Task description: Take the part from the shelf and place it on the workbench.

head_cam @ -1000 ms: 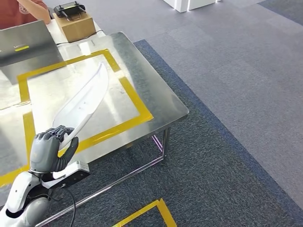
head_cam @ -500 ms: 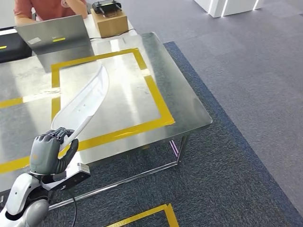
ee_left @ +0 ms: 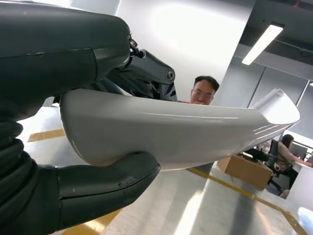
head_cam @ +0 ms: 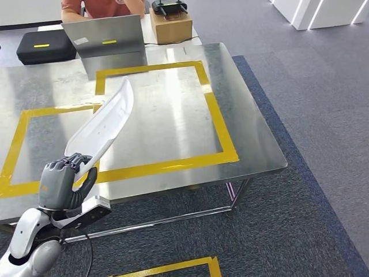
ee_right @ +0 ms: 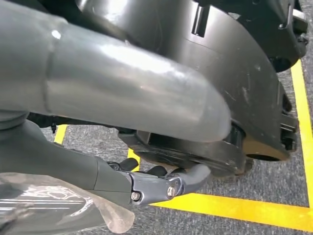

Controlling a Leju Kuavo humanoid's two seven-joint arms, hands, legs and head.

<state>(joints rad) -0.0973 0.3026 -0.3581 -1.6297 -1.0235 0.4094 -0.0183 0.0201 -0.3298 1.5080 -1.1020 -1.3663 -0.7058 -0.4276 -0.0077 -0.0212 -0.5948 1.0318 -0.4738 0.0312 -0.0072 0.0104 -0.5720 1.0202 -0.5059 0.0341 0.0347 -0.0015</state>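
A long, curved white part point(head_cam: 102, 124) slants up over the front left of the steel workbench point(head_cam: 174, 121), which is marked with yellow tape rectangles. My left hand point(head_cam: 63, 184) grips the part's near end just off the bench's front edge. In the left wrist view the thumb point(ee_left: 107, 183) lies under the part point(ee_left: 177, 127) and the darker fingers wrap over it, above the metal top. The right wrist view has my right hand point(ee_right: 110, 93) hanging over carpet, its thumb and one dark finger point(ee_right: 147, 188) apart and nothing in it.
At the bench's far edge stand a grey laptop point(head_cam: 109, 37), a black case point(head_cam: 45, 46) and a cardboard box point(head_cam: 170, 26) with a controller on top. A person point(head_cam: 102, 6) sits behind the laptop. Yellow tape point(head_cam: 174, 268) marks the carpet in front.
The camera has turned, so the whole workbench has slid to the right in the picture. My left hand keeps its hold on the part, which stays in the same pose.
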